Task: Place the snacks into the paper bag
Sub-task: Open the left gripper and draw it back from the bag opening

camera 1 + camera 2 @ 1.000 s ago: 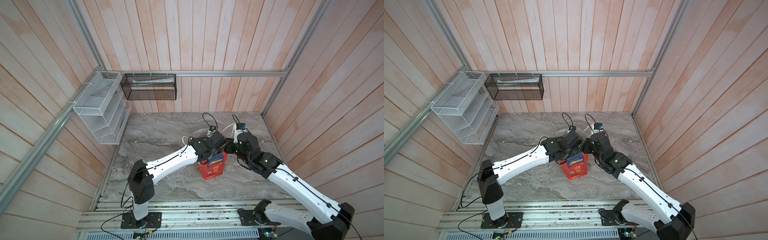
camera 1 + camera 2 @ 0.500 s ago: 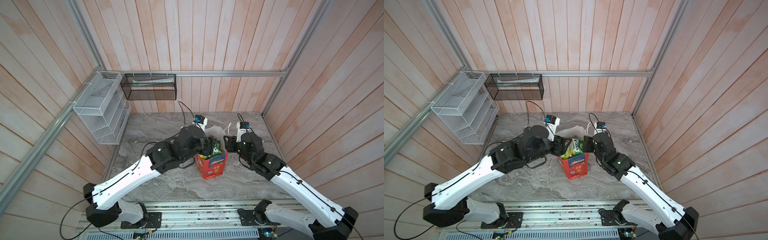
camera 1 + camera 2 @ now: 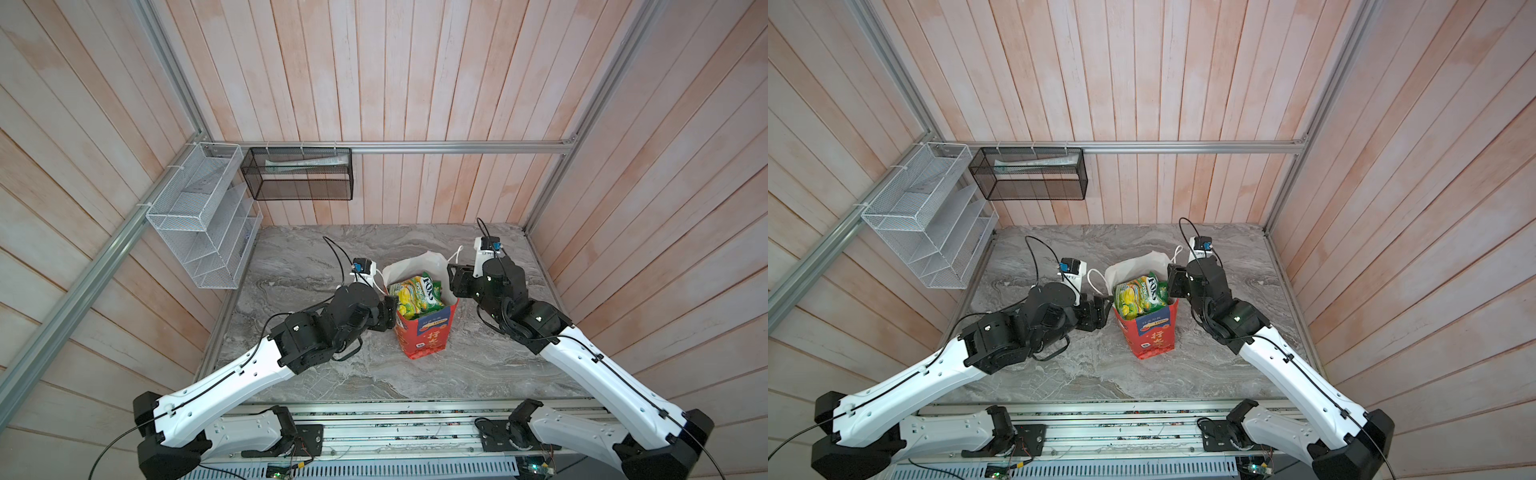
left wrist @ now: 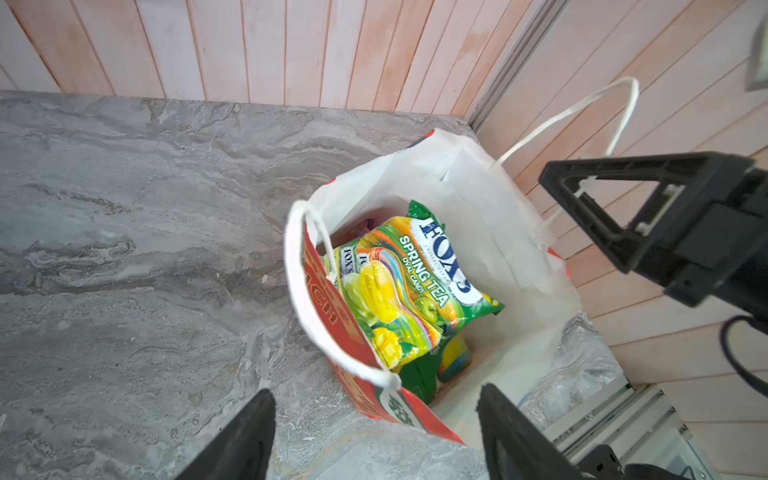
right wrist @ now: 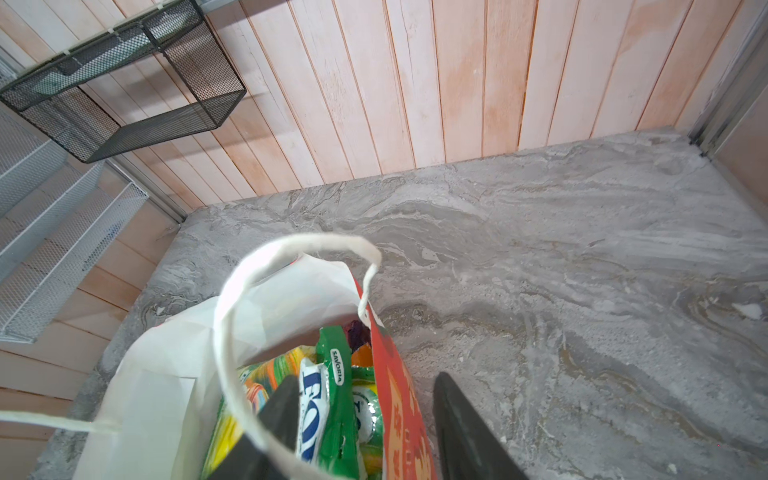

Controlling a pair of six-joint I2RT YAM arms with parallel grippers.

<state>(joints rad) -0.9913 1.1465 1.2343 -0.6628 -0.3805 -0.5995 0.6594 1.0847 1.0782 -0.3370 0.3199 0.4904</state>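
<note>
1. As I judge it, the loading looks finished or nearly so. I find no packet lying on the tabletop point(image 3: 332, 374) in any view, and neither gripper carries one.
2. The paper bag point(image 3: 424, 338) stands upright near the middle of the tabletop, well apart from every edge. Its mouth is open, with the white cord handles point(image 4: 291, 257) loose at its sides.
3. Inside it the snacks point(image 4: 411, 282) are stacked high. A green FOX'S Spring Tea packet lies tilted on top, its upper end near the rim. More green shows beneath, and the right wrist view gives slivers of orange and purple against the red wall. I cannot count all eight.
4. The left gripper point(image 3: 390, 314) sits just beside the bag's left wall, fingers spread wide and pinching nothing. In its wrist view the bag's near corner lies between them.
5. The right gripper point(image 3: 455, 277) is at the bag's right rim, fingers spread. One is over the top packet inside the mouth and one is outside the red wall, with no squeeze on the wall between them.
6. The next move, I reckon, is to raise both grippers clear without snagging a handle or tipping the bag. The right one is nearest a cord loop.
7. On the back wall, the black mesh basket point(image 3: 299, 183) holds a pale long item I cannot name. What the white wire rack point(image 3: 199, 216) on the left wall holds, I cannot tell.
</note>
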